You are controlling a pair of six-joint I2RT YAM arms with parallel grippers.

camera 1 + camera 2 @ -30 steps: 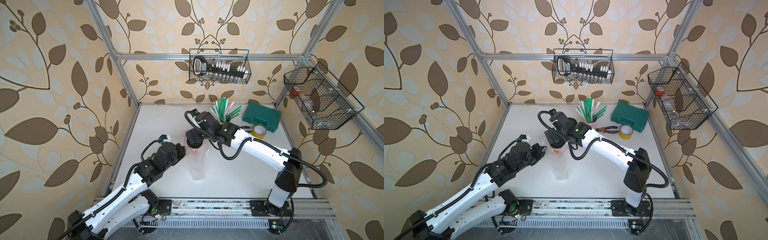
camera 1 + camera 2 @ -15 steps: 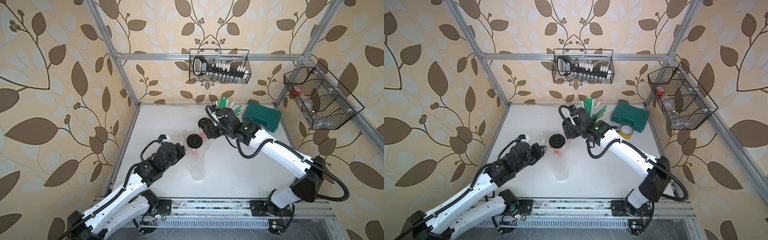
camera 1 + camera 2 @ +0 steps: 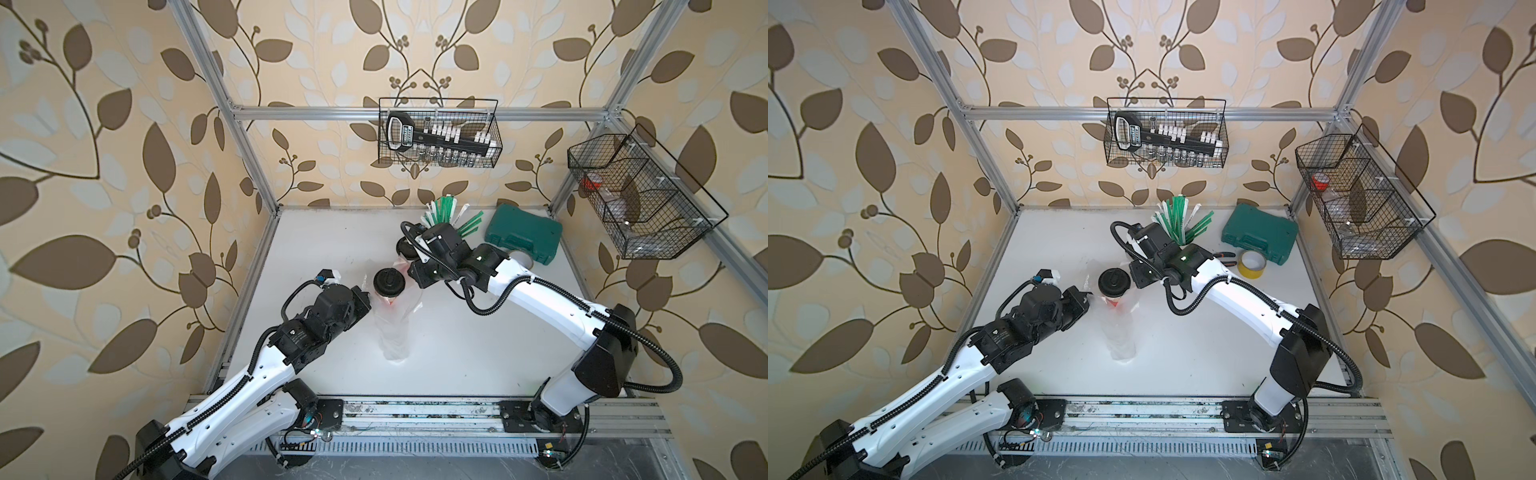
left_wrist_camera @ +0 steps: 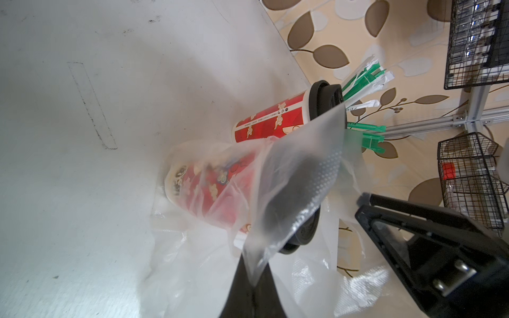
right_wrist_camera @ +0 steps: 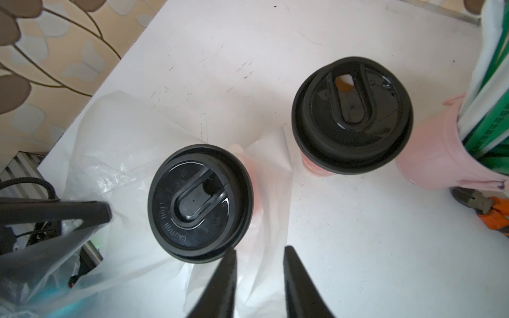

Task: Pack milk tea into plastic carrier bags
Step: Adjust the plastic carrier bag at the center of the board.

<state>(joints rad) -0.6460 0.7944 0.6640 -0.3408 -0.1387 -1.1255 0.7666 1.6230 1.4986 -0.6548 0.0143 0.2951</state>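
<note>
One milk tea cup, red with a black lid (image 3: 389, 282) (image 3: 1113, 282) (image 5: 199, 202), stands inside the clear plastic carrier bag (image 3: 395, 332) (image 3: 1121, 336) (image 4: 192, 275). My left gripper (image 3: 369, 300) (image 4: 253, 286) is shut on a strip of the bag's rim and holds it up beside the cup. My right gripper (image 3: 409, 275) (image 5: 259, 252) hovers at the bag's opposite rim, next to the lid. Its jaws stand a little apart with bag film showing between them. The second milk tea cup (image 4: 272, 121) (image 5: 352, 118) stands outside the bag, just behind.
A pink cup of green-white straws (image 3: 446, 216) (image 5: 440, 154) stands close behind the second cup. A green case (image 3: 523, 235), yellow tape (image 3: 1252, 264) and orange-handled pliers (image 5: 490, 212) lie at the back right. Wire baskets (image 3: 438, 137) (image 3: 640, 199) hang on the walls.
My right gripper left the bagged cup, drew back to the right, then came down beside the lid with its jaws much narrower. The left gripper kept its hold on the bag.
</note>
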